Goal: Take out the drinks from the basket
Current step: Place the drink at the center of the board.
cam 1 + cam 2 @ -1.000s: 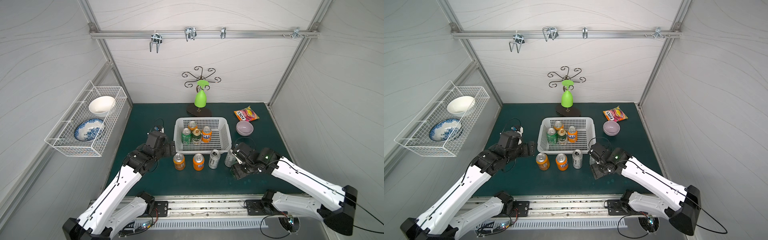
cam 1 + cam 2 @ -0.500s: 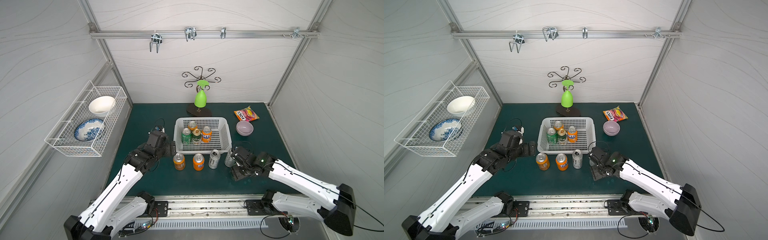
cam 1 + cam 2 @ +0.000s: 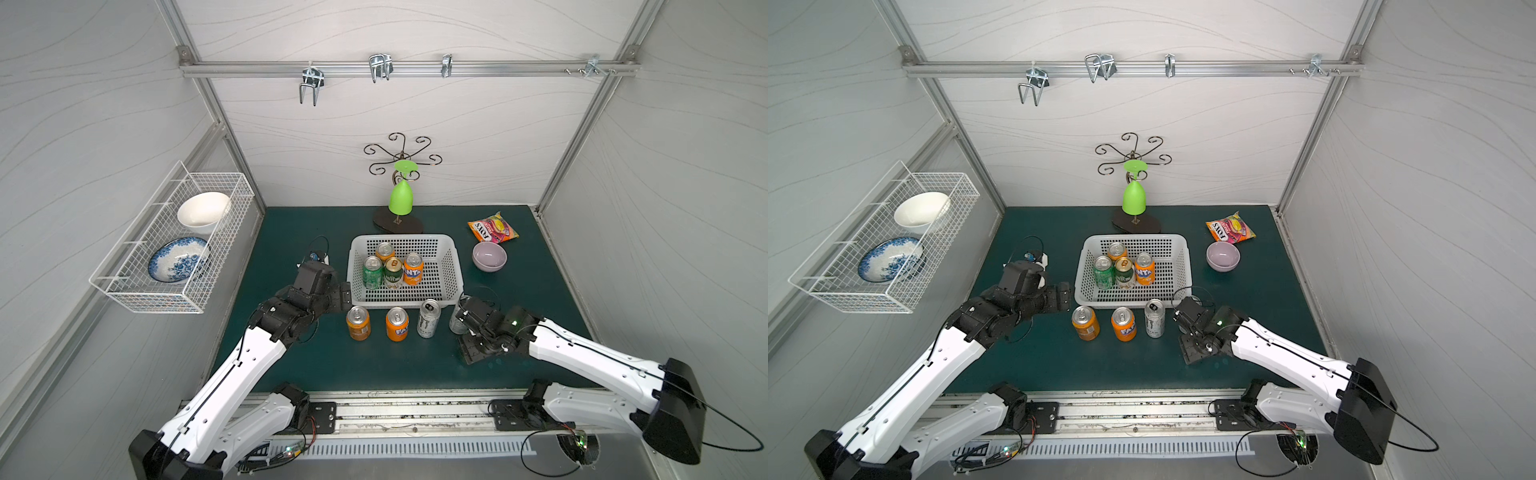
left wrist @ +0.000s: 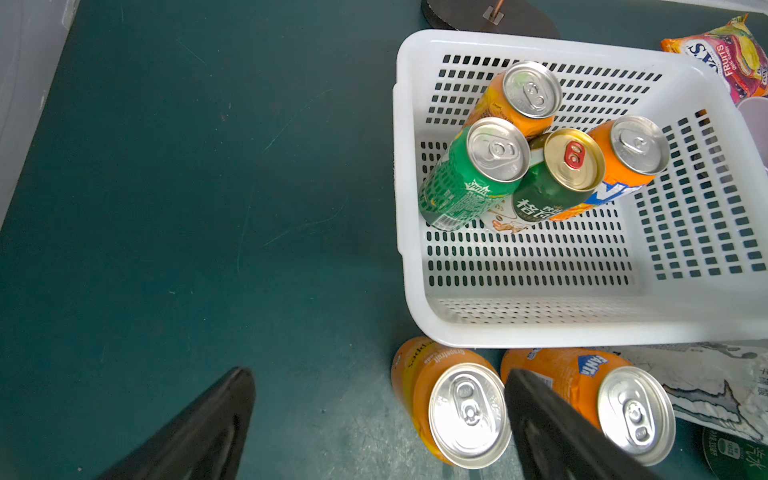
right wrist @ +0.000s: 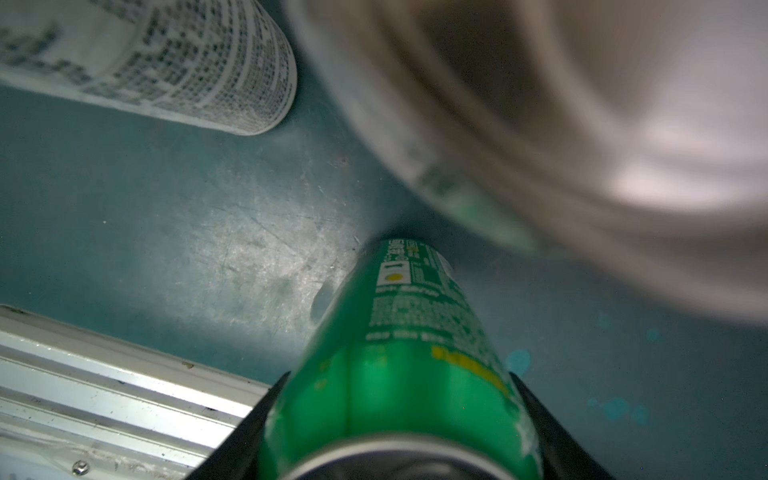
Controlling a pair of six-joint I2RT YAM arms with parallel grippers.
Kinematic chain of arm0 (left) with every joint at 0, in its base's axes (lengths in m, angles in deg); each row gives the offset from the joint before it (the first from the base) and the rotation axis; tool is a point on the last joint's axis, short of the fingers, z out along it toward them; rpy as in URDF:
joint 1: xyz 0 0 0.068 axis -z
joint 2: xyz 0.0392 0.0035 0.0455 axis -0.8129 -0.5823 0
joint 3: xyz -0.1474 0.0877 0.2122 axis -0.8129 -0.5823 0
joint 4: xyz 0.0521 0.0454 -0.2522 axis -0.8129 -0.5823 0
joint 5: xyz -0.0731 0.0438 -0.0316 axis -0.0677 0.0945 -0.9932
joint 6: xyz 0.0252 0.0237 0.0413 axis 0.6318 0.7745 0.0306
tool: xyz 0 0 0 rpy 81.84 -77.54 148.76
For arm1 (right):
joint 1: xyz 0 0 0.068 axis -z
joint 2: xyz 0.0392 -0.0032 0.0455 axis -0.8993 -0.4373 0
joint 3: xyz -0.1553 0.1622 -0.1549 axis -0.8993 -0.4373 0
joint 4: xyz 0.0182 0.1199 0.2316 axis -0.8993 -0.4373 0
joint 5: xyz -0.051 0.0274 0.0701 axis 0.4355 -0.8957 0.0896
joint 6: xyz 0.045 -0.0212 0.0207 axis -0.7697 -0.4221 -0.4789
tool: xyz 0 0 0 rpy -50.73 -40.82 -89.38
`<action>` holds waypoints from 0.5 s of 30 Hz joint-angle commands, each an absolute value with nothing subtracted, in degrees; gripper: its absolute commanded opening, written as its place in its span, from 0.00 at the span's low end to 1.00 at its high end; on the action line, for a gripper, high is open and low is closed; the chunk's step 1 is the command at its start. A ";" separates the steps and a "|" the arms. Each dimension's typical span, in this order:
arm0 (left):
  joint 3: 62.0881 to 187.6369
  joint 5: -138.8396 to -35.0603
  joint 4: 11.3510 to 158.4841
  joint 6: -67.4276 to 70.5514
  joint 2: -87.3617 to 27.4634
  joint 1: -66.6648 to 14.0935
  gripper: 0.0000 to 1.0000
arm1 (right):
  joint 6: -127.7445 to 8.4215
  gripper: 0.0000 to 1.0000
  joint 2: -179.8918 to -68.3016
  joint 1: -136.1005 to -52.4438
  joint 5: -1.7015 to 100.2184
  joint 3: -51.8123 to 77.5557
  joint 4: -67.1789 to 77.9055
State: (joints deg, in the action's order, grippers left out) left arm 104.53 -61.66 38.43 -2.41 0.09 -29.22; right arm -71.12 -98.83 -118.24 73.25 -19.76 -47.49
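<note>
Basket (image 3: 453, 266): white perforated plastic, mid-desk, holding four upright cans in a tight cluster: two orange, one Sprite can (image 4: 469, 174) and one gold-topped dark green can (image 4: 557, 174).

Taken out: two orange cans (image 3: 358, 323) and (image 3: 397, 324) and a slim silver-white can (image 3: 429, 318) stand in a row on the green desk (image 3: 291, 232) just in front of the basket; another silver can (image 3: 456, 322) stands beside the right gripper.

Right gripper (image 5: 395, 428): jaws clamped on a green can (image 5: 403, 332), low over the desk.

Left gripper (image 4: 374, 419): jaws wide apart, empty, beside the basket's left wall.

Handling, by judgement: the cans are rigid, smooth and slippery, and easily toppled when crowded. Grip the mid-body across the width and lift straight up, taking an outer can first.
</note>
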 commanded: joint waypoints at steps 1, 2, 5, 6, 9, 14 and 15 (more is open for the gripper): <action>106.25 -61.50 40.00 -1.83 -0.04 -29.65 0.98 | -72.07 0.58 -99.08 -118.74 73.65 -19.82 -44.92; 106.21 -61.53 40.04 -1.85 -0.04 -29.69 0.99 | -72.16 0.58 -99.18 -118.74 73.56 -19.99 -44.73; 106.25 -61.53 40.00 -1.84 -0.13 -29.69 0.98 | -72.25 0.60 -99.45 -118.75 73.73 -20.31 -44.49; 106.17 -61.54 40.04 -1.88 -0.13 -29.69 0.98 | -72.25 0.61 -99.45 -118.81 74.02 -20.37 -44.54; 106.21 -61.54 40.04 -1.87 -0.22 -29.69 0.98 | -72.17 0.63 -99.31 -118.82 74.44 -20.53 -44.64; 106.25 -61.54 40.05 -1.90 -0.40 -29.69 0.98 | -71.90 0.69 -98.81 -118.83 74.70 -20.18 -45.23; 106.25 -61.54 40.04 -1.87 -0.40 -29.69 0.98 | -71.81 0.70 -98.86 -118.83 74.79 -20.19 -45.26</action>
